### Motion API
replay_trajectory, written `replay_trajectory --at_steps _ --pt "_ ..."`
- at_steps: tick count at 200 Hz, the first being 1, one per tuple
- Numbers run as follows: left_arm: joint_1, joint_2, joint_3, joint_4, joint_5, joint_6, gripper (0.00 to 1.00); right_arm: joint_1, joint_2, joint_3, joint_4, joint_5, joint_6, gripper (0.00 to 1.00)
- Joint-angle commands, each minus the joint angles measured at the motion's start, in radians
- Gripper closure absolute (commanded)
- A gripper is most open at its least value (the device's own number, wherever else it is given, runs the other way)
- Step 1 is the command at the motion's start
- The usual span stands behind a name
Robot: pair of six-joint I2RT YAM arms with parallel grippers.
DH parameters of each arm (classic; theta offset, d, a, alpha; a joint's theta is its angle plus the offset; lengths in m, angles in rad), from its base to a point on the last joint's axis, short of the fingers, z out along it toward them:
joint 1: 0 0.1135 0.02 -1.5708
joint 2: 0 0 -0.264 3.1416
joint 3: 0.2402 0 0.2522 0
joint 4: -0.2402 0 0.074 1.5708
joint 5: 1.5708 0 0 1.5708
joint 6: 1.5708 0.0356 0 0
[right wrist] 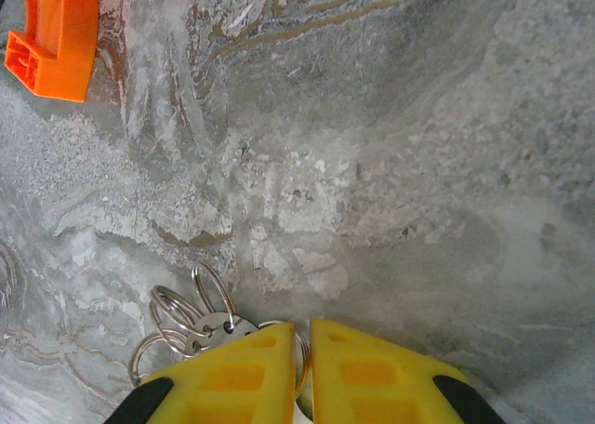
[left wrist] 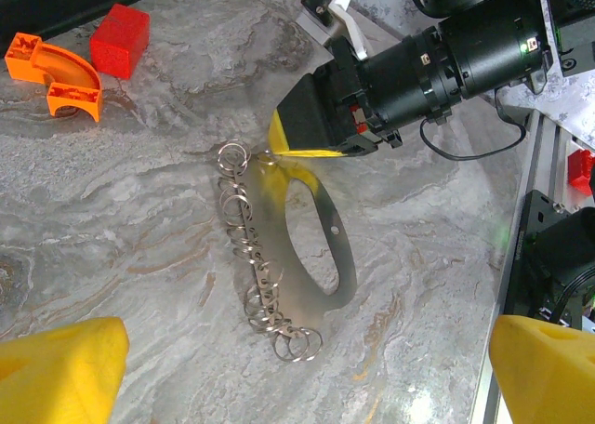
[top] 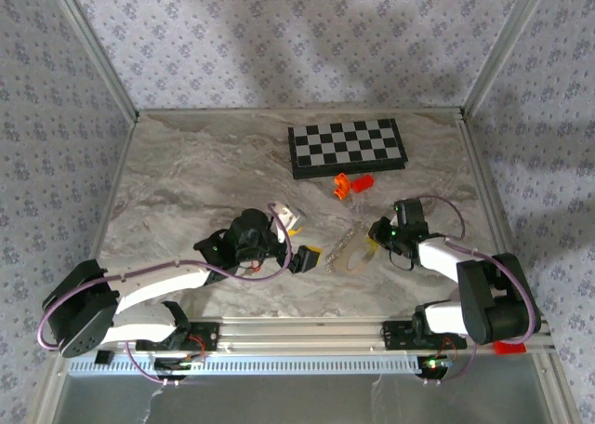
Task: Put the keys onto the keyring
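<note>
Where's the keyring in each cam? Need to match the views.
Top external: keyring lies low centre, just left of the right gripper.
Left wrist: keyring is mid-frame, its top end at the right gripper's yellow tip.
Right wrist: keyring is at the bottom edge, left of centre, against the yellow fingers.
Shared landmark: orange curved piece, beyond the keyring in every view.
</note>
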State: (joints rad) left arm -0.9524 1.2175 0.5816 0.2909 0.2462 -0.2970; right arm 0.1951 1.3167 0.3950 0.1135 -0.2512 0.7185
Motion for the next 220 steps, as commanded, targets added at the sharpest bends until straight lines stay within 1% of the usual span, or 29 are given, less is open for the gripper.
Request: replay_trajectory --at_steps 1,16,46,55,76,95,122,220 --pt "-0.009 -0.026 -0.006 0.021 -0.008 0.013 0.01 0.006 0.009 -0.001 0.009 -0.012 0.012 0.87" --pt "-0.009 -0.024 -0.006 0.022 -0.008 0.013 0.01 0.006 0.006 -0.001 0.014 -0.02 0.015 0.86" --pt "-0.009 -0.025 -0.006 0.018 -0.007 0.015 0.01 0.004 0.001 -0.001 0.026 -0.038 0.04 0.73" --pt "-0.009 -0.026 -0.006 0.019 -0.007 0.014 0.01 0.004 0.001 -0.004 0.032 -0.045 0.049 0.72" --pt "-0.009 -0.027 -0.008 0.018 -0.008 0.014 0.01 0.003 -0.002 -0.005 0.042 -0.054 0.063 0.72" --pt "-0.009 -0.029 -0.009 0.018 -0.008 0.012 0.01 0.002 -0.002 -0.007 0.048 -0.064 0.077 0.75" --pt "-0.01 -0.032 -0.012 0.017 -0.011 0.014 0.01 0.001 -0.009 -0.012 0.067 -0.085 0.104 0.76" --pt "-0.009 -0.052 -0.017 0.008 -0.022 0.019 0.01 -0.001 0.005 -0.015 0.063 -0.06 0.093 0.76"
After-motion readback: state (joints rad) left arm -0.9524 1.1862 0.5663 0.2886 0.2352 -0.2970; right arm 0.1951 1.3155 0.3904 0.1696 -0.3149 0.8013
